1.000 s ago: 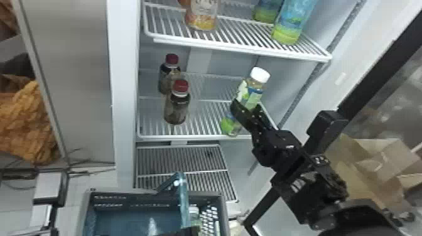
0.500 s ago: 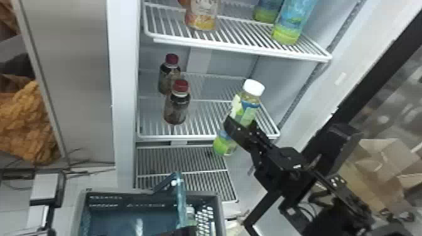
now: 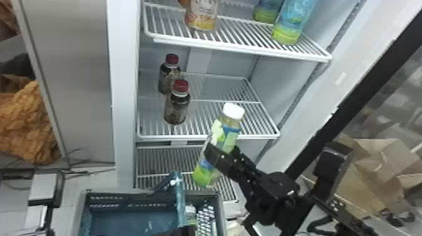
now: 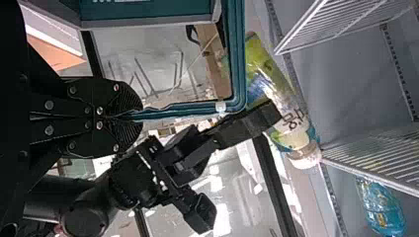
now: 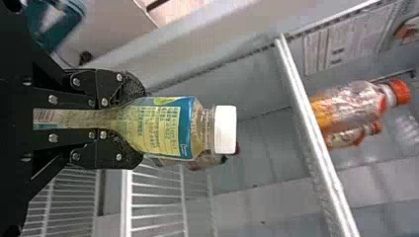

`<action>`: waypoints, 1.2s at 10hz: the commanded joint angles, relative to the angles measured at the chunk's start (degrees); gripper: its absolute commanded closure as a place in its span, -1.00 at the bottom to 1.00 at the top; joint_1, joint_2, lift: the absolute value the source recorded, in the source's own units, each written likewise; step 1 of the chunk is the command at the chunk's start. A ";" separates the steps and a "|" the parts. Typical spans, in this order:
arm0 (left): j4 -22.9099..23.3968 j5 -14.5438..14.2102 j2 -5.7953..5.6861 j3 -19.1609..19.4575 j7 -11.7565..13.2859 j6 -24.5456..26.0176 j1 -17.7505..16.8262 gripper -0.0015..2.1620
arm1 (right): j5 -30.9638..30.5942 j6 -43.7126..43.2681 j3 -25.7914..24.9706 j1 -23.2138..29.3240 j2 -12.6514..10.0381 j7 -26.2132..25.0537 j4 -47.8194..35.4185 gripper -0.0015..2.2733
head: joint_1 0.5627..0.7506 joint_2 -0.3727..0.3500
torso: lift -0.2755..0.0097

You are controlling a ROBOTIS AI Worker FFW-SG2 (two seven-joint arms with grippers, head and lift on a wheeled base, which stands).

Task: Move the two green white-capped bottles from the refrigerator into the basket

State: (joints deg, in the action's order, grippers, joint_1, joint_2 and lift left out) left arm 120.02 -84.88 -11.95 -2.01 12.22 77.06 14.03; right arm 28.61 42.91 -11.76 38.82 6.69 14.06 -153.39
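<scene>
one green white-capped bottle [image 3: 234,133] in the right gripper [image 3: 224,153]: jaws closed about its body, parted only by its width, both sides touching. neck and white cap [image 5: 225,129] stand clear past the tips. bottle tilted, cap uppermost and leaning to the robot's right, base free of any shelf, out in front of the refrigerator [image 3: 125,94] and near the basket.

left gripper [image 3: 182,231]: jaws closed together on the thin teal basket handle [image 3: 180,197]. basket [image 3: 147,193] sits low before the refrigerator, blue inside. something pale and green [image 3: 190,213] in it, beside the handle and partly hidden; too blurred to name.

farther out, middle shelf [image 3: 216,136]: two dark red-capped bottles [image 3: 177,108], upright, one behind the other, toward the robot's left. upper shelf [image 3: 245,51]: an orange-labelled bottle [image 3: 202,15], and two blue-and-green bottles [image 3: 290,26] to the right of it. off right, brown cardboard [image 3: 373,157]; far left, a crumpled orange-brown heap [image 3: 25,125].
</scene>
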 commanded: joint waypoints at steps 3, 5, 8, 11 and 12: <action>0.00 0.10 0.00 -0.05 0.00 0.00 0.17 0.05 | 0.19 5.88 -0.81 4.49 -0.98 0.27 -3.75 -0.08 | 0.41 -0.94 | -0.92; 0.00 0.22 0.00 0.06 -0.09 0.00 0.17 0.05 | 0.42 9.12 -0.58 7.16 -0.98 0.36 -6.14 -0.08 | 0.41 -0.94 | -0.92; 0.00 0.33 0.00 -0.05 -0.09 0.00 0.17 0.05 | 1.33 15.02 -0.47 9.84 -0.54 0.36 -7.97 -0.08 | 0.41 -0.94 | -0.92; 0.00 0.45 0.00 -0.16 -0.18 0.00 0.03 0.05 | 2.70 18.68 -0.24 9.84 -0.36 0.36 -7.27 -0.09 | 0.41 -0.94 | -0.92; 0.00 0.33 0.00 -0.16 -0.18 0.00 0.03 0.05 | 2.47 19.52 -0.35 9.84 -0.28 0.36 -7.13 -0.09 | 0.41 -0.94 | -0.92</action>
State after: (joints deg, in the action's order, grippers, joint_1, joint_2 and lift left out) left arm 120.02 -84.45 -11.95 -2.16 12.03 77.09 14.06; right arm 31.12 61.87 -12.04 48.66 6.36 14.41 -160.62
